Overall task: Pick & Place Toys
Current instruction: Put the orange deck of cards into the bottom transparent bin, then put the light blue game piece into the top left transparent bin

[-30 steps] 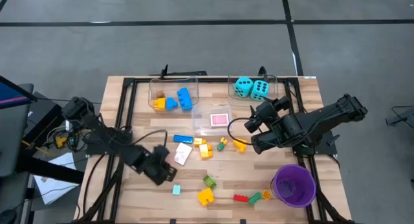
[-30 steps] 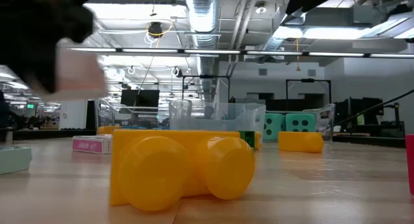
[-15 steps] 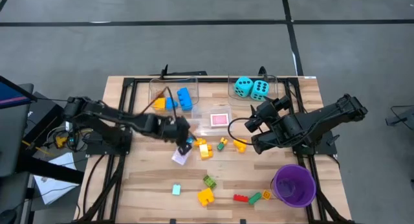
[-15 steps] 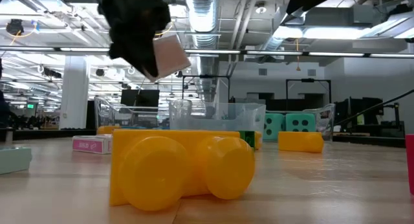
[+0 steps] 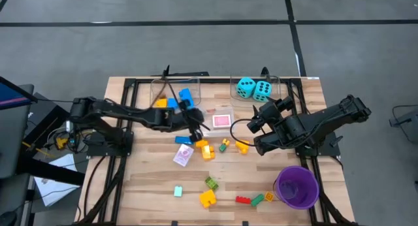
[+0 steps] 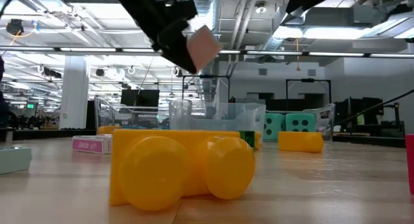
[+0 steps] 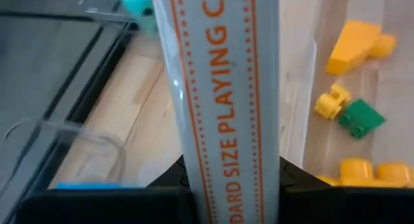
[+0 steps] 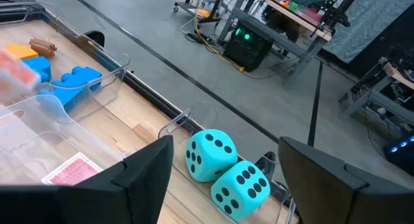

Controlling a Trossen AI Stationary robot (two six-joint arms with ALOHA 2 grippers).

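Note:
My left gripper (image 5: 196, 127) is shut on a red-and-white card pack (image 7: 226, 88). It holds the pack high above the table (image 6: 204, 46), beside the middle clear bin (image 5: 210, 115), where another card pack (image 5: 222, 120) lies. A third pack (image 5: 183, 154) lies flat on the table. Two turquoise dice (image 5: 253, 89) sit in the far right bin, and blue and orange bricks (image 5: 176, 100) sit in the far left bin. Loose bricks (image 5: 207, 149) lie on the table's middle. My right gripper (image 8: 226, 185) is open and empty, near the dice bin (image 5: 253, 128). My left gripper pinches the card pack between its two fingers (image 7: 174, 185), one on each broad face, at the end nearest the wrist (image 7: 207, 166). The pack's narrow printed side faces the wrist camera, and the pack runs forward along the fingers. It is lifted clear and tilted.
A purple cup (image 5: 297, 185) stands at the near right. A big yellow brick (image 5: 208, 198), a small turquoise piece (image 5: 177, 191) and red and green bricks (image 5: 251, 200) lie near the front edge. Black frame rails (image 5: 127, 121) run along both sides of the table.
My left gripper has risen from low over the table's near left. It has swung toward the far edge and to the right, up to the middle bin. It has carried the card pack with it, well clear of the table.

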